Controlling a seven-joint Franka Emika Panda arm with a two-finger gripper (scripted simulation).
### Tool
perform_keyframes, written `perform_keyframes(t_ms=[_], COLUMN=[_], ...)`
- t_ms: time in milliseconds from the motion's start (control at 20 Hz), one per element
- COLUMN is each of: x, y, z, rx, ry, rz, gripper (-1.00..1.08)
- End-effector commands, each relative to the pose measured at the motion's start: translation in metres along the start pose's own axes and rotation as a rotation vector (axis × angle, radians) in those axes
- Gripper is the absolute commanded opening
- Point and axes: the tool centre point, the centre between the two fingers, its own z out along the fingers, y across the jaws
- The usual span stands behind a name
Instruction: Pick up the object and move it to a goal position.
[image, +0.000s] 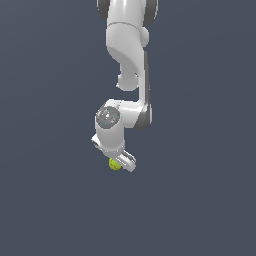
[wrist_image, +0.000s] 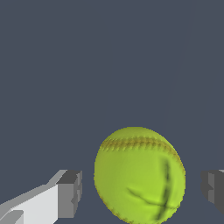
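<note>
The object is a small yellow-green ball (image: 115, 164) with darker seam lines, lying on the dark grey floor under the white arm's hand. In the wrist view the ball (wrist_image: 139, 175) fills the space between the two fingers. My gripper (image: 120, 161) is open around it, as the wrist view (wrist_image: 142, 189) shows. One grey fingertip (wrist_image: 70, 192) stands a small gap off one side of the ball, and the other fingertip (wrist_image: 213, 186) a small gap off the opposite side. Neither pad touches the ball. The hand partly hides the ball in the exterior view.
The white arm (image: 127, 45) comes down from the top of the exterior view. A plain dark grey floor (image: 50, 200) lies all around, with no other objects in view.
</note>
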Motion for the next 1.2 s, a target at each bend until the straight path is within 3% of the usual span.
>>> perform_keyframes(t_ms=[0, 250, 300, 1150], x=[0.0, 0.001, 0.001, -0.003], y=[0.0, 0.0, 0.0, 0.0], z=[0.011, 0.016, 0.016, 0.004], rx=[0.0, 0.0, 0.0, 0.0], ry=[0.0, 0.0, 0.0, 0.0], rz=[0.001, 0.002, 0.002, 0.001], gripper=[1.0, 1.0, -1.0, -1.0])
